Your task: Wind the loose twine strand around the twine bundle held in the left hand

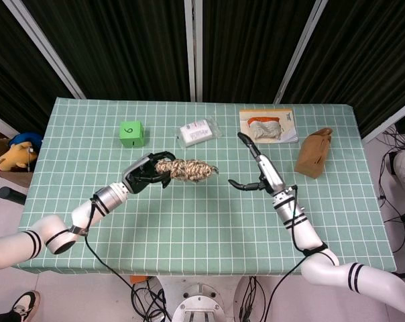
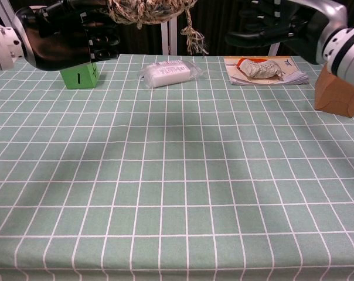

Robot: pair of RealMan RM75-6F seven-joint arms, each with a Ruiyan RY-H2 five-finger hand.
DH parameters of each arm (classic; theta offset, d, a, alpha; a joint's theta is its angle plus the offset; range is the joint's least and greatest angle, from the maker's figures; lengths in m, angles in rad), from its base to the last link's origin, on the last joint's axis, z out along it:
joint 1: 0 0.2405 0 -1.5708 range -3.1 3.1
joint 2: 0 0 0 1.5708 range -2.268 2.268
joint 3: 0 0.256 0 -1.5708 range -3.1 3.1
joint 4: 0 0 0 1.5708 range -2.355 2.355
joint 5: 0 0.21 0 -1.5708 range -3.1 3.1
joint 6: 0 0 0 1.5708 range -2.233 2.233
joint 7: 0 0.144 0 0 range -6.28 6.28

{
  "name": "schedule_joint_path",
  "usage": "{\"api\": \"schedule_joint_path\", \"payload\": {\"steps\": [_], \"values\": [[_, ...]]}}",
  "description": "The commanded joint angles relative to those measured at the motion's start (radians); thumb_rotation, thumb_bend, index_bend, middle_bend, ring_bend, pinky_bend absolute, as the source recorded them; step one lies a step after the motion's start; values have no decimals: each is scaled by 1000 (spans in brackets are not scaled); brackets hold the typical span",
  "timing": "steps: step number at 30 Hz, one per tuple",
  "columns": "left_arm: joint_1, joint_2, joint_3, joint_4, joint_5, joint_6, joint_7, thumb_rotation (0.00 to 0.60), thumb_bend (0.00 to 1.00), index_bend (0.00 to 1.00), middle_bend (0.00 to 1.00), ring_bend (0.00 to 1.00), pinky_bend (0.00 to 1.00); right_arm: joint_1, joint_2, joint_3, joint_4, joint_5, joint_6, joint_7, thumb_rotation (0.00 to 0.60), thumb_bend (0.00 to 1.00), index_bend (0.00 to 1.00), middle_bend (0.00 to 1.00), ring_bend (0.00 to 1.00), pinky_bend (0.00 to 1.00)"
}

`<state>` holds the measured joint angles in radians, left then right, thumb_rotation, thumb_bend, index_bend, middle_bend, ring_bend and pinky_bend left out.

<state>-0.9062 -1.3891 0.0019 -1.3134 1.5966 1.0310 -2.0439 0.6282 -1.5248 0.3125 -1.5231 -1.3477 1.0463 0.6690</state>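
My left hand (image 1: 143, 176) grips one end of the beige-and-brown twine bundle (image 1: 184, 170), holding it lifted above the table. In the chest view that left hand (image 2: 65, 36) and the twine bundle (image 2: 147, 10) sit at the top edge, partly cut off. A short loose strand (image 2: 192, 36) dangles from the bundle's right end. My right hand (image 1: 259, 170) is off to the right of the bundle, apart from it, fingers spread and holding nothing. The chest view shows the right hand (image 2: 288, 26) at the upper right.
A green cube (image 1: 131, 133) stands at the back left. A clear packet (image 1: 198, 132) lies behind the bundle. A booklet with a wrapped lump (image 1: 267, 126) and a brown paper bag (image 1: 313, 152) sit at the back right. Green checked cloth (image 1: 202, 228) covers the table.
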Motion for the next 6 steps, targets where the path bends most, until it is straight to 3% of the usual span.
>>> {"api": "schedule_joint_path", "payload": {"steps": [1,6], "values": [[6,9,-7,7,-11,-3,-14,600,424,805,821,715,693,-44,37,-21,-2,-39,56,39,600,152,0,0,0,0],[13,16,-20,23,-32,-15,-35,600,424,805,821,715,693,-101,70,-58,27,-93,143,74,600,154,0,0,0,0]]}}
